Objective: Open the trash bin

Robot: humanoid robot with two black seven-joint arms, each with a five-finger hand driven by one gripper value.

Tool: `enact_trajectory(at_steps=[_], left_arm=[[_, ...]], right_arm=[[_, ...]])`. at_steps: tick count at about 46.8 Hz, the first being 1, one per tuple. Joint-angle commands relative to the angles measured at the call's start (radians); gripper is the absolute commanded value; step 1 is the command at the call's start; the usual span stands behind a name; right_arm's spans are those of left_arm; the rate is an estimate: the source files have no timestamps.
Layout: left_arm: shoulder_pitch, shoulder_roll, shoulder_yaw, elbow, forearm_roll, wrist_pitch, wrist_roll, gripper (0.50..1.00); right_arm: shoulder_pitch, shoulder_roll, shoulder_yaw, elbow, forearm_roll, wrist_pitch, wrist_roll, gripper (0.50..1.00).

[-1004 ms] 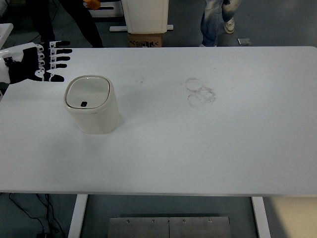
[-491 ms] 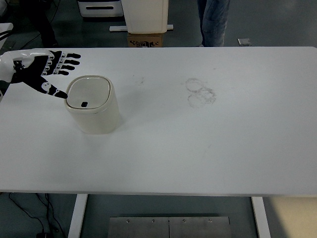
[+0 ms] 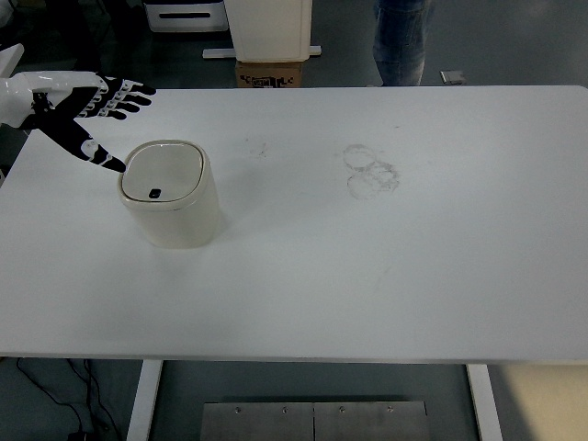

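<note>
A small cream trash bin (image 3: 172, 194) stands on the white table (image 3: 386, 266) at the left, its lid shut, with a small dark button near the lid's front edge. My left hand (image 3: 96, 115) hovers just behind and left of the bin, fingers spread and holding nothing. Its thumb tip is close to the lid's left rim. The right arm is out of view.
Faint ring stains (image 3: 372, 172) mark the table's middle back. Beyond the far edge are a cardboard box (image 3: 271, 73), a white cabinet base (image 3: 268, 28) and a person's legs (image 3: 401, 37).
My left hand has moved only slightly, staying just beside the bin's lid and turning, with fingers spread. The people at the back have shifted.
</note>
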Motion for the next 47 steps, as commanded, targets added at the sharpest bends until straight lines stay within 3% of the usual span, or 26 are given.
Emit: enact_trajectory(at_steps=[1,14,28,47], left_arm=[[-0.001,-0.001,0.000,-0.018,0.020,0.000,0.001,1.000],[0.002,-0.002,0.075,-0.106,0.042,0.000,0.021,1.000],[0.001,-0.001,0.078,-0.115,0.039,0.000,0.023,1.000],[0.008,0.056,0.118,-0.124,0.056,0.000,0.041,1.000]], right_arm=[[0.000,0.000,0.000,0.000,0.000,0.000,0.000,0.991],[0.000,0.000,0.000,0.000,0.000,0.000,0.000,0.991],[0.000,0.000,0.000,0.000,0.000,0.000,0.000,0.991],[0.000,0.000,0.000,0.000,0.000,0.000,0.000,0.991]])
